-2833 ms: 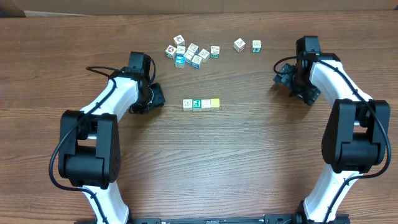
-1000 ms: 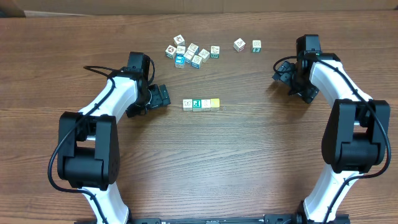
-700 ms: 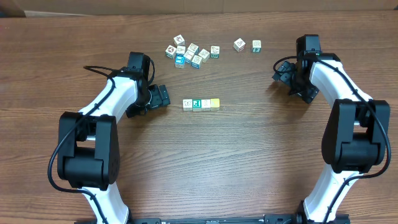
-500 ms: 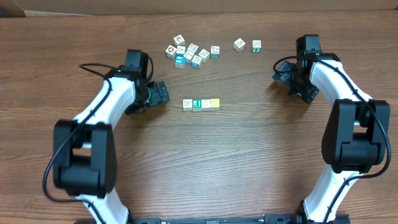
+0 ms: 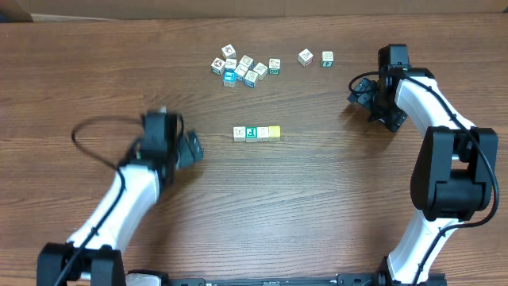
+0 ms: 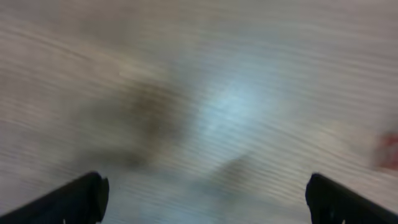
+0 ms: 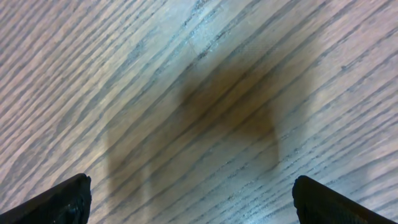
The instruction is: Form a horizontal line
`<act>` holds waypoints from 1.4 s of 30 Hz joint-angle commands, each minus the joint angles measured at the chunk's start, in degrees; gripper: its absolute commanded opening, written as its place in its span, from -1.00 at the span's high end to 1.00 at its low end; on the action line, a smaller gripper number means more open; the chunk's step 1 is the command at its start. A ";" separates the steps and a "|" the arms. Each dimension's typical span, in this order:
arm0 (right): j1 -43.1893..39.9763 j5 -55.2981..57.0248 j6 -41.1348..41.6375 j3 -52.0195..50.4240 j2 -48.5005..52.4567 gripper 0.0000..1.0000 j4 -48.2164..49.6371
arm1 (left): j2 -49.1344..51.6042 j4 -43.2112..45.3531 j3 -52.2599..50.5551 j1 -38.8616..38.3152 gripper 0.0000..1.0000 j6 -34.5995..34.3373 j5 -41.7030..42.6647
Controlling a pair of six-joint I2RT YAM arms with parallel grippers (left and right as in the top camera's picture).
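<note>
Left gripper (image 5: 191,147) and right gripper (image 5: 359,92) spread, empty (horizontal line (image 5: 257,133), 4 cubes, between).

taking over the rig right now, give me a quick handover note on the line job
Left gripper: open, empty, over bare table left of the row; its wrist view is blurred.
Right gripper: open, empty, off to the right, nothing near it.
Horizontal line: four cubes side by side at mid table, straight.
Loose cluster and two stray cubes lie farther back.
Done: the line looks formed.
Left: probably only parking both arms, unless more cubes should join.
</note>
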 commanded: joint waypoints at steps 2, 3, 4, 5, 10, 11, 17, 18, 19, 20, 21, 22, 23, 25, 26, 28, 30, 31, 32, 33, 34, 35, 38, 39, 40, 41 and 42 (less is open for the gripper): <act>0.15 0.13 0.33 -0.13 -1.07 -1.00 0.15 | -7.02 4.87 -9.55 0.42 -1.00 0.22 -5.75; 0.15 0.13 0.33 -0.13 -1.07 -1.00 0.15 | -8.35 4.87 -10.86 0.42 -0.99 0.22 -5.92; 0.15 0.13 0.33 -0.13 -1.07 -1.00 0.15 | -9.38 4.87 -11.74 0.42 -1.00 0.22 -6.01; 0.15 0.13 0.33 -0.13 -1.07 -1.00 0.15 | -10.47 4.90 -12.59 0.42 -1.00 0.22 -6.14; 0.15 0.13 0.33 -0.13 -1.07 -1.00 0.15 | -13.25 5.46 -15.23 0.44 -0.99 0.22 -7.43; 0.15 0.13 0.33 -0.13 -1.07 -1.00 0.15 | -13.38 5.79 -15.65 0.44 -1.00 0.22 -7.65; 0.15 0.13 0.33 -0.13 -1.07 -1.00 0.15 | -13.40 14.01 -20.24 0.46 -0.99 0.24 -8.87; 0.15 0.13 0.33 -0.13 -1.07 -1.00 0.15 | -13.42 14.86 -20.90 0.46 -0.99 0.26 -9.16; 0.15 0.13 0.33 -0.13 -1.07 -1.00 0.15 | -13.44 15.98 -21.77 0.46 -0.99 0.26 -9.31; 0.15 0.13 0.33 -0.13 -1.07 -1.00 0.15 | -13.55 17.18 -22.73 0.46 -0.99 0.26 -9.31; 0.15 0.13 0.33 -0.13 -1.07 -1.00 0.15 | -13.68 18.25 -23.61 0.46 -0.99 0.26 -9.35; 0.15 0.13 0.33 -0.13 -1.07 -1.00 0.15 | -13.90 19.30 -24.59 0.46 -1.00 0.26 -9.55; 0.15 0.13 0.33 -0.13 -1.07 -1.00 0.15 | -14.16 20.41 -25.62 0.46 -1.00 0.24 -9.57; 0.15 0.13 0.33 -0.13 -1.07 -1.00 0.15 | -14.91 22.67 -27.76 0.46 -1.00 0.24 -9.57; 0.15 0.13 0.33 -0.13 -1.07 -1.00 0.15 | -15.39 23.69 -28.85 0.46 -1.00 0.22 -9.55; 0.15 0.13 0.33 -0.13 -1.07 -1.00 0.15 | -16.72 27.02 -31.61 0.46 -1.00 0.17 -9.49; 0.15 0.13 0.33 -0.13 -1.07 -1.00 0.15 | -18.78 31.54 -35.12 0.46 -0.99 0.17 -9.42; 0.15 0.13 0.33 -0.13 -1.07 -1.00 0.15 | -19.80 33.35 -36.74 0.46 -0.99 0.17 -9.16; 0.15 0.13 0.33 -0.13 -1.07 -1.00 0.15 | -21.03 35.26 -38.58 0.46 -1.00 -0.28 -9.09; 0.15 0.13 0.33 -0.13 -1.07 -1.00 0.15 | -22.32 37.22 -40.41 0.46 -1.00 -1.16 -9.09; 0.15 0.13 0.33 -0.13 -1.07 -1.00 0.15 | -23.45 36.79 -41.13 0.44 -0.99 -1.97 -9.20; 0.15 0.13 0.33 -0.13 -1.07 -1.00 0.15 | -24.48 35.80 -40.98 0.48 -0.99 -1.79 -9.70; 0.15 0.13 0.33 -0.13 -1.07 -1.00 0.15 | -26.97 33.92 -40.98 0.50 -0.99 -0.28 -9.73; 0.15 0.13 0.33 -0.13 -1.07 -1.00 0.15 | -27.89 33.11 -40.98 0.50 -0.99 0.35 -9.73; 0.15 0.13 0.33 -0.13 -1.07 -1.00 0.15 | -28.89 32.24 -40.98 0.50 -0.99 0.96 -9.73; 0.15 0.13 0.33 -0.13 -1.07 -1.00 0.15 | -29.88 31.41 -40.98 0.50 -0.99 1.33 -9.73; 0.15 0.13 0.33 -0.13 -1.07 -1.00 0.15 | -30.77 30.49 -40.98 0.52 -1.00 1.33 -9.79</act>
